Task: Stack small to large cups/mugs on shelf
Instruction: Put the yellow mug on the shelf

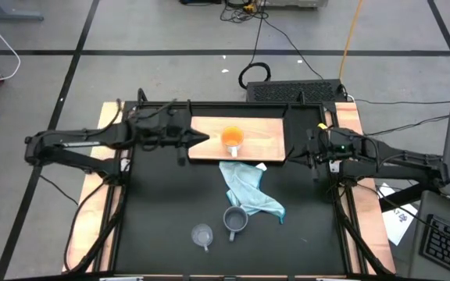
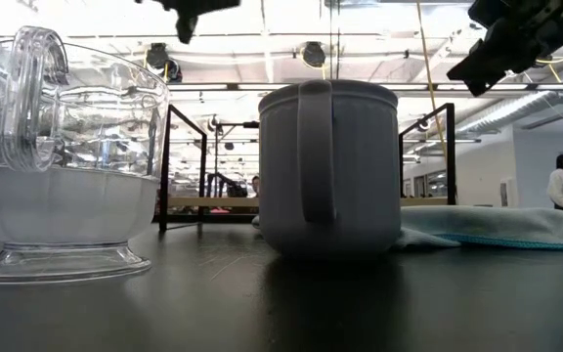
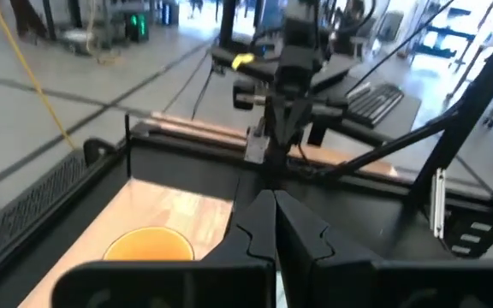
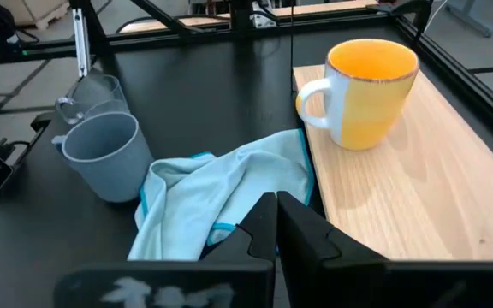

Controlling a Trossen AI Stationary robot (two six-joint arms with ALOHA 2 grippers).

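My left hand is closed and empty above the shelf. I should open it wide, then reach slowly for the grey-blue mug.

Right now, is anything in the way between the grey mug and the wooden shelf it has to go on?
Yes. The light blue cloth lies crumpled on the table between the grey-blue mug and the shelf, its top end touching the shelf's front edge. The orange mug already stands on the shelf.

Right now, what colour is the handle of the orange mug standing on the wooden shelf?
White. The orange ceramic mug on the light-brown wooden shelf shows it best in the right wrist view.
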